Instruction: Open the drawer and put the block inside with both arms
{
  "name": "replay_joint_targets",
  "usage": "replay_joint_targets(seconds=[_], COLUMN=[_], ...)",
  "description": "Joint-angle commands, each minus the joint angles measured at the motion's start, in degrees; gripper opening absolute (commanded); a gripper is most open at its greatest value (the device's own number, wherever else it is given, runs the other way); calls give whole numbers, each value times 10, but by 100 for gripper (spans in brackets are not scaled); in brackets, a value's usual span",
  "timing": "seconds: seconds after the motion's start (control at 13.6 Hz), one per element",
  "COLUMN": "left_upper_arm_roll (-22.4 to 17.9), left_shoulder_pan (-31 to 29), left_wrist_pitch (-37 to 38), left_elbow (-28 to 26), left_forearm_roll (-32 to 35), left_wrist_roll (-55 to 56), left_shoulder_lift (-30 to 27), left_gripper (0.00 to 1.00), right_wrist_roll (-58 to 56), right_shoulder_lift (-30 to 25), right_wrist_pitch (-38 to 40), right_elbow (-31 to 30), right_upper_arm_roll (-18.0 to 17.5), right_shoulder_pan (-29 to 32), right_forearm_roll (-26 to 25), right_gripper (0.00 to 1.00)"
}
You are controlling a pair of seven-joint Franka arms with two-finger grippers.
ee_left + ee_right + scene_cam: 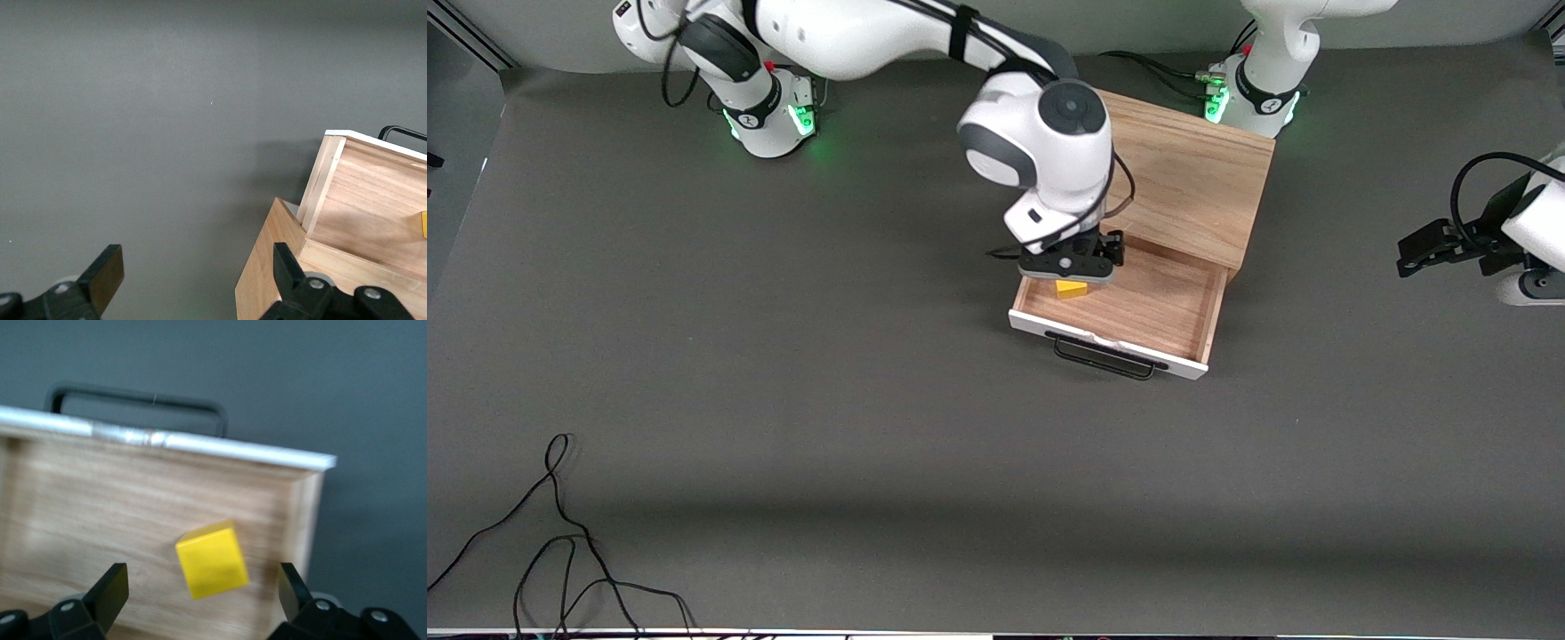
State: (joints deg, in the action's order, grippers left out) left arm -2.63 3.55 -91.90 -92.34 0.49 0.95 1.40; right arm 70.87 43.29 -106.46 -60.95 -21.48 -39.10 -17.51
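The drawer (pixel 1152 307) is pulled out of the light-wood cabinet (pixel 1192 178), its white front and black handle (pixel 1104 359) facing the front camera. The yellow block (pixel 1072 288) is inside the drawer, at the side toward the right arm's end, nearer the white front than the cabinet. My right gripper (pixel 1069 274) is open just above it. In the right wrist view the block (pixel 212 560) sits tilted on the drawer floor (pixel 100 513) between the spread fingers (pixel 113 587), untouched. My left gripper (pixel 1414 253) waits open and empty over the table at the left arm's end.
Loose black cables (pixel 560 533) lie on the grey mat near the front camera, toward the right arm's end. In the left wrist view the cabinet's corner (pixel 267 280) and the drawer's side wall (pixel 373 193) show beside the open left gripper (pixel 195 267).
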Motion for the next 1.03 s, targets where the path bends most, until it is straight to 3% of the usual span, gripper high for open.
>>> replay_joint_targets(seconds=[0.0, 0.15, 0.37, 0.59, 0.73, 0.81, 0.95], left_upper_arm_roll=[-12, -12, -11, -11, -11, -11, -11], left_shoulder_pan=[15, 15, 19, 19, 20, 20, 20], left_wrist_pitch=[5, 10, 19, 31, 34, 34, 35], left_elbow=[2, 5, 5, 8, 9, 9, 9], left_forearm_roll=[-1, -1, -1, -1, -1, -1, 0], left_wrist_roll=[-9, -9, -9, -9, -9, -9, -9], left_shoulder_lift=[-11, -11, -11, -13, -13, -12, -11], left_gripper=[100, 100, 100, 100, 100, 100, 100], right_wrist_roll=[-3, -22, -194, -250, -392, -411, -423], right_shoulder_lift=[-87, -132, -188, -246, -278, -287, -296], right_wrist_pitch=[56, 75, 122, 123, 124, 128, 149], right_elbow=[-27, -43, -65, -125, -160, -165, -171], right_upper_arm_roll=[-3, -5, -2, -1, 0, 2, 43], right_shoulder_pan=[48, 103, 193, 270, 330, 365, 401], right_forearm_roll=[-7, 18, 95, 104, 114, 141, 178], right_gripper=[100, 100, 100, 100, 100, 100, 100])
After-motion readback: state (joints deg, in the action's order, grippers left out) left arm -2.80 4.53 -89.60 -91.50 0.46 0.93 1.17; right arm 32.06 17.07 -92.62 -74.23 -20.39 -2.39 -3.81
